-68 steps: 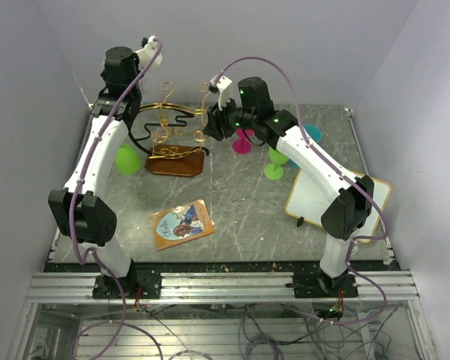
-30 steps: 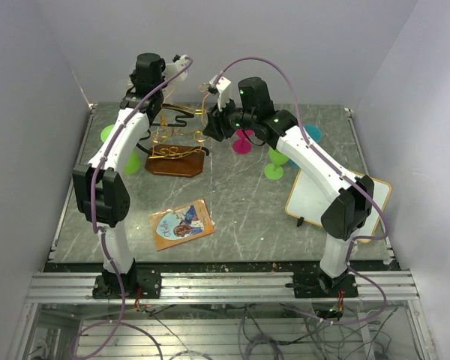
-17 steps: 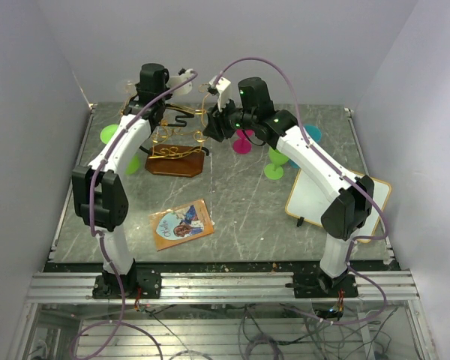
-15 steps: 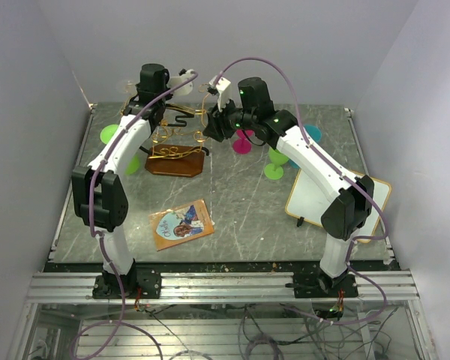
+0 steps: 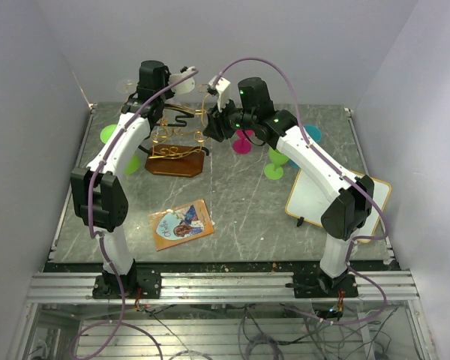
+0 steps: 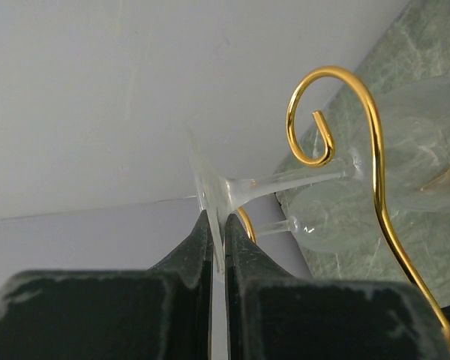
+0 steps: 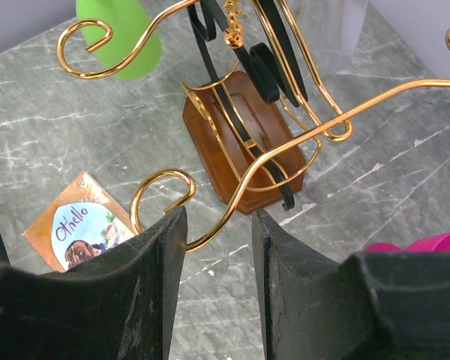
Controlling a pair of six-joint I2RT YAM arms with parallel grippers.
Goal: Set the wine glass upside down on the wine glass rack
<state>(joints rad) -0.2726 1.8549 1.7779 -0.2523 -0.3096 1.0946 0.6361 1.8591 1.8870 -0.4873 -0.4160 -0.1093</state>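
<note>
Grey marble table (image 5: 232, 202), lilac walls, and the wine glass rack (image 5: 176, 163) sat toward the far left corner. The left gripper (image 6: 217, 236) was pinched tight on the foot of the wine glass (image 6: 285, 182), held up over the rack. Key bit: the stem ran down from the fingers, toward the table, crossing a gold scroll tip with the bowl beyond it, so it was already bowl-down. The right gripper (image 7: 219, 225) had its fingers apart, with a rack arm showing in the gap. Contact was unclear.

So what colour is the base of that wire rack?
The base is reddish-brown wood; the right wrist view shows it best.
</note>
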